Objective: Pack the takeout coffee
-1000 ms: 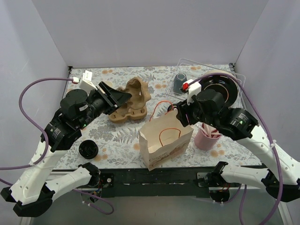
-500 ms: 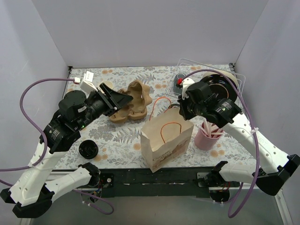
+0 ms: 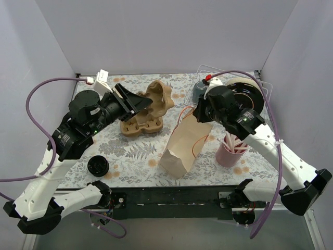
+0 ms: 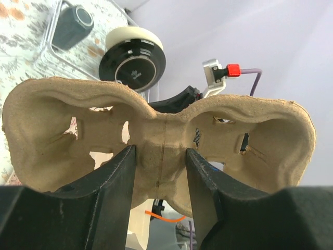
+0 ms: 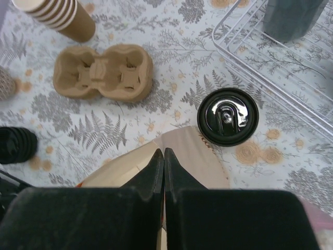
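The pulp carrier (image 4: 161, 146) is rough and matt, the paper bag (image 3: 182, 143) matt kraft; glossy black plastic lids the takeout coffee (image 5: 228, 116).

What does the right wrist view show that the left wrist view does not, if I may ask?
Only the right wrist: the takeout coffee, the stacked paper cups, a flat cup carrier, and the right gripper shut on the paper bag. Only the left wrist: the left gripper clamping a raised cup carrier, and a black plate. Both: the grey mug and the wire rack.
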Robot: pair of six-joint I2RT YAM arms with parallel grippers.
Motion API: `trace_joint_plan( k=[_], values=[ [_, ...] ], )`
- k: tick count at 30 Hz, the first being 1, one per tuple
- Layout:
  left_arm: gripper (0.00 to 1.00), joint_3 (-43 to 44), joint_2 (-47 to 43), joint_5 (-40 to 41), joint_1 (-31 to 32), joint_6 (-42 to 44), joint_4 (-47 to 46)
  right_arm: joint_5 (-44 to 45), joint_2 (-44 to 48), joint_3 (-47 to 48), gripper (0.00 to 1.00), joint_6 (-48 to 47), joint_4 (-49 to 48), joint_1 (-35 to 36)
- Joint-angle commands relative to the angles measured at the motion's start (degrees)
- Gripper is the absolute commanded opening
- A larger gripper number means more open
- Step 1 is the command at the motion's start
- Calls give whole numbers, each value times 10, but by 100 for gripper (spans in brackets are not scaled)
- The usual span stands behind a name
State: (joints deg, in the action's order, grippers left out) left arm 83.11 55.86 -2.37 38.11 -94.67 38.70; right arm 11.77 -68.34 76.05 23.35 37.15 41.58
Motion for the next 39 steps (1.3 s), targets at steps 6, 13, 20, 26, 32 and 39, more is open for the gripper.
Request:
trace_joint_plan(
  k=[6,13,20,26,32,39],
  values=[
    [21,92,-7,165,2,76,39,-50,-49,-35,1,127,-138,-27],
    [19,89,0,193,2,46,28,-110,-89,-6,1,160,-106,-56],
    [18,119,6,156,2,-61,56,-149,-144,109,1,299,-28,-62],
    [19,238,69,151,2,-86,149,-175,-185,231,1,382,40,-63],
    [20,227,74,164,2,-90,143,-166,-180,225,1,442,81,-63],
    [21,244,73,193,2,-74,176,-122,-129,107,1,520,11,-35]
  ],
)
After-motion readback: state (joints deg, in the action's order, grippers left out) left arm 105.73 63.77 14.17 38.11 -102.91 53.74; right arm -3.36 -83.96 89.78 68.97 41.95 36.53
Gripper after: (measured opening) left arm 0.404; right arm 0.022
